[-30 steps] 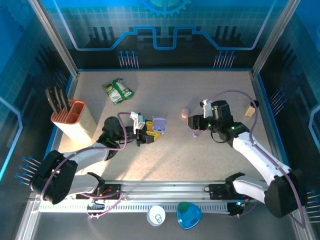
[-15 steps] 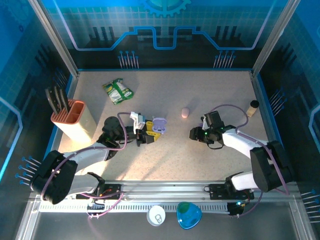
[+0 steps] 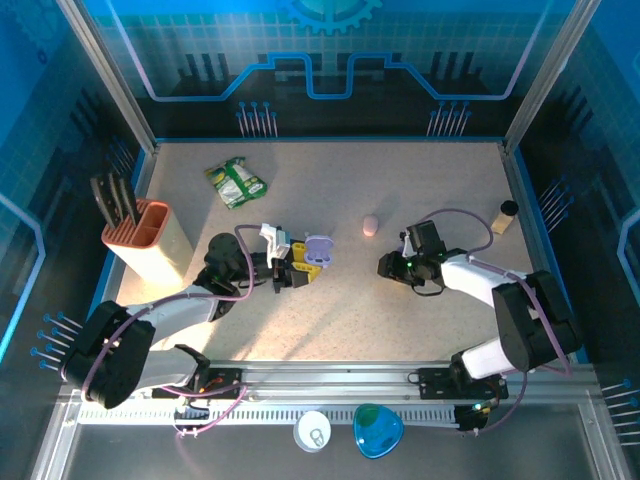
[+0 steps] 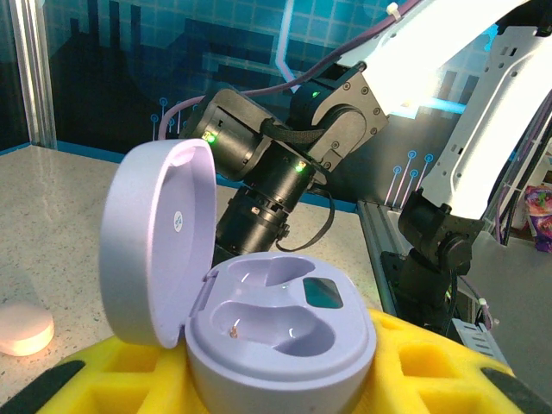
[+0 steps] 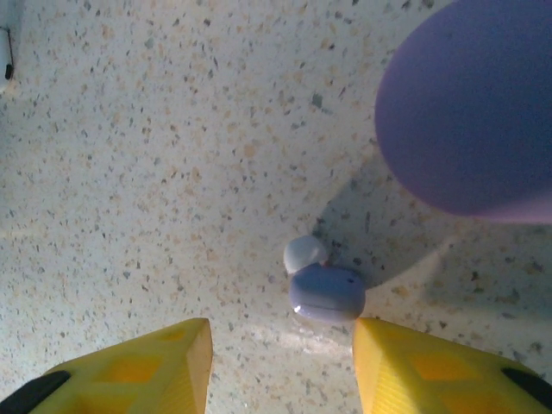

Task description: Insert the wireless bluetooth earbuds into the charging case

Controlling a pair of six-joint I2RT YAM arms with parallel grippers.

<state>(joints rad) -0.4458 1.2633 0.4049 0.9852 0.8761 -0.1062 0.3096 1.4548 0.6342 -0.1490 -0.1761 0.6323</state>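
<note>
Here, smooth rounded lavender earbud (image 5: 326,291)

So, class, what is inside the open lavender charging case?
The charging case holds two moulded wells, both empty, and a small dark panel beside them. Its underside is hidden by the yellow fingers gripping it.

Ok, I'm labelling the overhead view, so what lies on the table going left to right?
Knife block → green packet → pink case → small tan dark-topped object.
</note>
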